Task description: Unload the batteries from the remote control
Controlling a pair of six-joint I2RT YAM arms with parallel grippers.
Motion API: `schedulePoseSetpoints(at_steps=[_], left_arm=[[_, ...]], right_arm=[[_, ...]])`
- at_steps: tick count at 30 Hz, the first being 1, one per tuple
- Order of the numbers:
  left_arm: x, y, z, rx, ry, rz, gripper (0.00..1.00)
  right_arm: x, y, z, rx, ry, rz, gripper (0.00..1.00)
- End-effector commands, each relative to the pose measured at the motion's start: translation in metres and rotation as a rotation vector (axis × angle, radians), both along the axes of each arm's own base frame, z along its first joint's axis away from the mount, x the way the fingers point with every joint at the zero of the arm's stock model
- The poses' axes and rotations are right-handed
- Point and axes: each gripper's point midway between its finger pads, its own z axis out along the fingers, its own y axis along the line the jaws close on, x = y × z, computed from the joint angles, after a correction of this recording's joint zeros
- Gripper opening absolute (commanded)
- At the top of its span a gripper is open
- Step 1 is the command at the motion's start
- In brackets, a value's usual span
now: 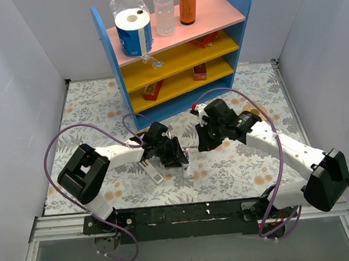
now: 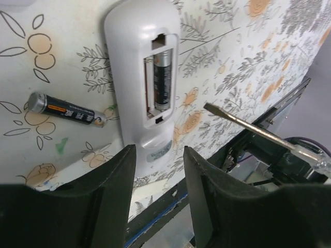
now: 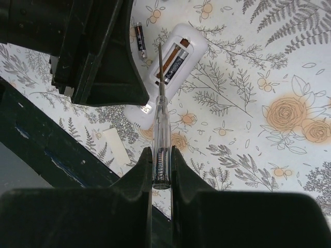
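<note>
Halfway, by the look of it: a loose battery lies just beside the remote control, mid-desk by the near edge, while the second battery sits in the open bay. The right gripper clamps a screwdriver aimed there. The left gripper straddles the remote's near end; whether it is gripping is unclear. The desk has open room toward its right edge.

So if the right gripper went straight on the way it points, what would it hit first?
Likely the white plastic remote control: the clear-handled screwdriver clamped in the right gripper aims at its open compartment, near the dark cylindrical battery. Height is unclear.
</note>
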Motion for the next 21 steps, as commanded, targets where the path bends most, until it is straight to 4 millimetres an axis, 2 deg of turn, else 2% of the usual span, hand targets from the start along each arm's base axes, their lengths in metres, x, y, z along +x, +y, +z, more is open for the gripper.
schedulePoseSetpoints(at_steps=[1,3,7,14,21], left_arm=[[0.013,-0.004,0.041,-0.062,-0.101,0.042,0.43],[0.017,0.004,0.048,-0.040,-0.130,0.067,0.44],[0.015,0.019,0.052,-0.048,-0.115,0.086,0.47],[0.031,0.065,0.056,-0.033,-0.152,0.163,0.50],[0.037,0.084,0.053,0.004,-0.174,0.179,0.52]], right_arm=[[0.011,-0.008,0.021,-0.048,-0.032,-0.044,0.01],[0.011,-0.011,0.026,-0.073,-0.028,-0.051,0.01],[0.013,-0.017,0.022,-0.145,-0.025,-0.052,0.01],[0.007,-0.019,0.022,-0.273,-0.020,0.009,0.01],[0.003,-0.012,0.021,-0.312,0.008,0.039,0.01]])
